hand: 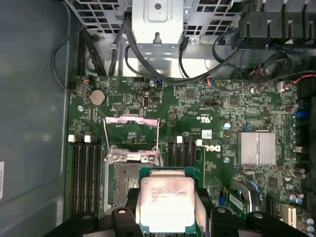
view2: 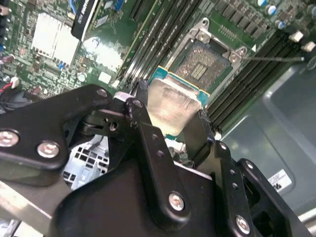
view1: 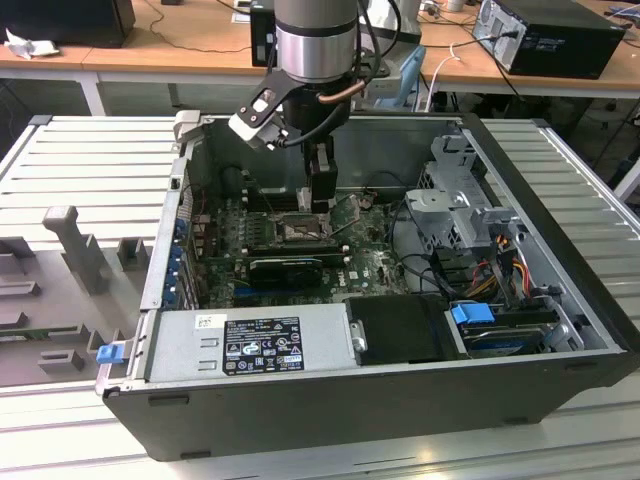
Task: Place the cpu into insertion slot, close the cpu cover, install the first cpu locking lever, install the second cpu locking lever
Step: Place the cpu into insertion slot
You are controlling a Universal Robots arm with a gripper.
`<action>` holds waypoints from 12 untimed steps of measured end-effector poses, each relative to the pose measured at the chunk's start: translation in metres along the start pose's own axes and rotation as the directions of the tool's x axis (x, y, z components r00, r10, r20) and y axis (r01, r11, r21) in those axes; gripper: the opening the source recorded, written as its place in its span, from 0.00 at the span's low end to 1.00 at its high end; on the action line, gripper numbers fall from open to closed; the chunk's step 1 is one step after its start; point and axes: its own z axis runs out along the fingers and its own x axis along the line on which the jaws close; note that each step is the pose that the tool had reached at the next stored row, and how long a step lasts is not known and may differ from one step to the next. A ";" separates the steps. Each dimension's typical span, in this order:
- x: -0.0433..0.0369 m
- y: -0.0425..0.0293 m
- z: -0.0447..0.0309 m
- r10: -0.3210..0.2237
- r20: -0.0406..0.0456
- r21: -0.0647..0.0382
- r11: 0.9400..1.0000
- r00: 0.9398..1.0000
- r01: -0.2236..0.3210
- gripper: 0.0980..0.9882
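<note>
Claw (view2: 172,117) clenched on cpu (hand: 167,202) edges (cpu cover (hand: 131,120) raised), near insertion slot (view2: 205,66).

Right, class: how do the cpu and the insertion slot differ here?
The cpu has a pale silver face; the insertion slot is dark. The cpu is gripped in the tool above the motherboard; the insertion slot sits in it, uncovered. Both are square.
</note>
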 end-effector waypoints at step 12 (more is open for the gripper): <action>0.0048 -0.0113 0.0172 -0.017 -0.002 0.001 1.000 1.000 0.017 0.48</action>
